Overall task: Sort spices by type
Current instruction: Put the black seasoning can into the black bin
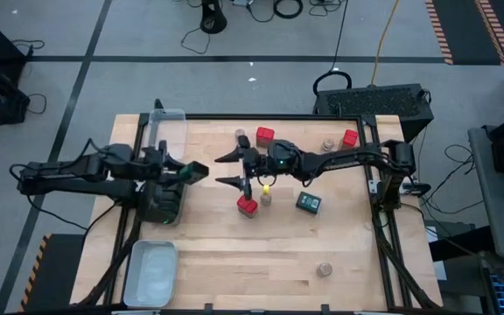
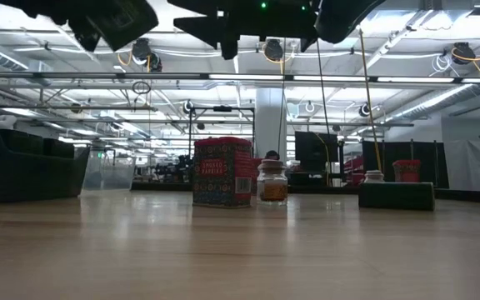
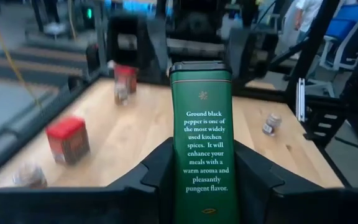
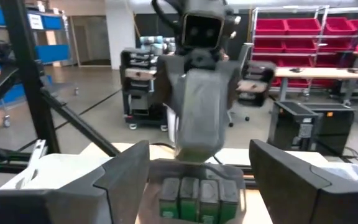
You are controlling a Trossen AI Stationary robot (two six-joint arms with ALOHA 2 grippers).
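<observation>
Green ground black pepper tin (image 3: 201,137) stands clamped upright in the left gripper (image 3: 201,180) above the dark tray (image 1: 163,203) of tins; beyond, the right gripper (image 1: 231,170) hangs spread wide, empty, over mid-table near a red tin (image 1: 248,206).

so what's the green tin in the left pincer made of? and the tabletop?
Green tin: probably painted metal. It has a smooth satin green face, printed white text and a dark rolled lid rim. Coated card can't be ruled out. It sits between the left pincer fingers.
Tabletop: light wood, butcher-block look, with visible plank strips and grain; slight sheen in the low view.
</observation>
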